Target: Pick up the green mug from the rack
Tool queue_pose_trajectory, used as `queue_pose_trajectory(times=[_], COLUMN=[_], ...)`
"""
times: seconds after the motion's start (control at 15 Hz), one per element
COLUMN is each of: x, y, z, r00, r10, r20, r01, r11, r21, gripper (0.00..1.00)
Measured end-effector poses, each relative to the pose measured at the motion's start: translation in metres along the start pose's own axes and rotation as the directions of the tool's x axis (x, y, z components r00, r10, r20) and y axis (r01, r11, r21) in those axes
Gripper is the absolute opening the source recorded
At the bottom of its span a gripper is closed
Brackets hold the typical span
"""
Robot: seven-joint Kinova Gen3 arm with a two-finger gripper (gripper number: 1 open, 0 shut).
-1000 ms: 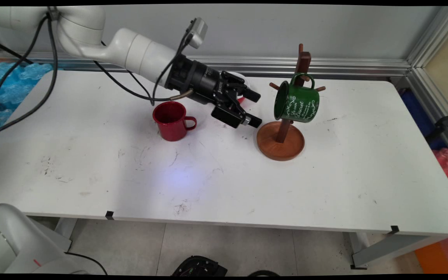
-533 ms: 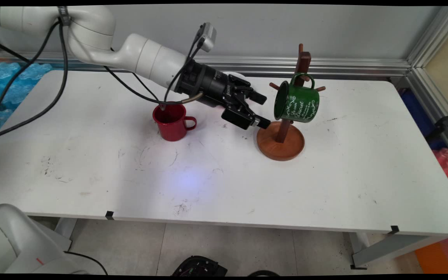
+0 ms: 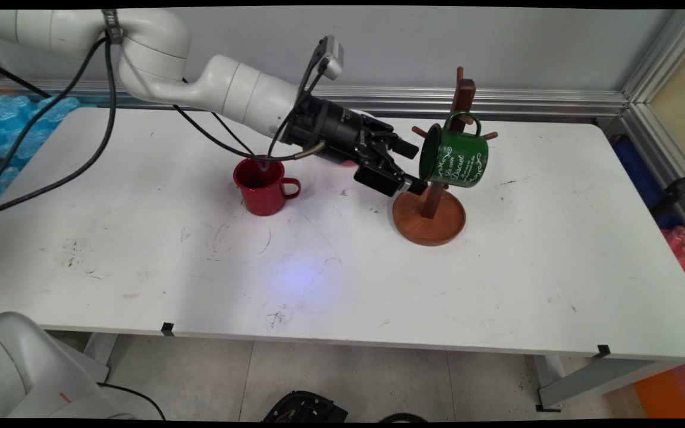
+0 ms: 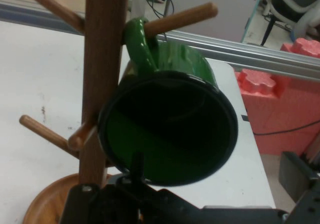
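Green enamel mug hangs by its handle from a peg of the wooden rack, tilted so that its open mouth faces the hand. Black hand fingers are spread apart and hold nothing; in the main view one fingertip sits level with the upper part of the mug's rim and the other near its lower edge, both just short of the rim, though whether either touches it cannot be told. Seen along the hand, the mug lies straight ahead, its dark mouth filling the middle of the view, with the rack post just to the left of it and the carrying peg slanting away above. Mug axis runs roughly in line with the hand's approach, mouth toward the fingers and base away. Behind the hand, near the wrist, a red mug stands upright on the white surface, well apart from the rack, with its handle pointing toward the rack's round base.
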Motion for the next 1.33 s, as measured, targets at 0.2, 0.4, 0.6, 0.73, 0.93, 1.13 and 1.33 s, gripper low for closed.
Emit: queue_pose_trajectory(times=[0.2,0.4,0.6,0.73,0.93,1.13,1.33], x=[0.002,0.004,0.005,0.006,0.006,0.007,0.007], y=[0.0,0.0,0.0,0.0,0.0,0.0,0.0], z=[0.006,0.012,0.016,0.018,0.021,0.023,0.025], r00=[1.0,1.0,1.0,1.0,0.999,0.999,0.999], r10=[-0.005,-0.01,-0.013,-0.015,-0.017,-0.019,-0.021], r20=[-0.009,-0.016,-0.022,-0.025,-0.03,-0.033,-0.036], r01=[0.005,0.01,0.013,0.015,0.017,0.019,0.022], r11=[1.0,1.0,1.0,1.0,1.0,1.0,1.0], r21=[0.005,0.009,0.012,0.013,0.013,0.013,0.014], gripper=[1.0,1.0,1.0,1.0,0.0,0.0,0.0])
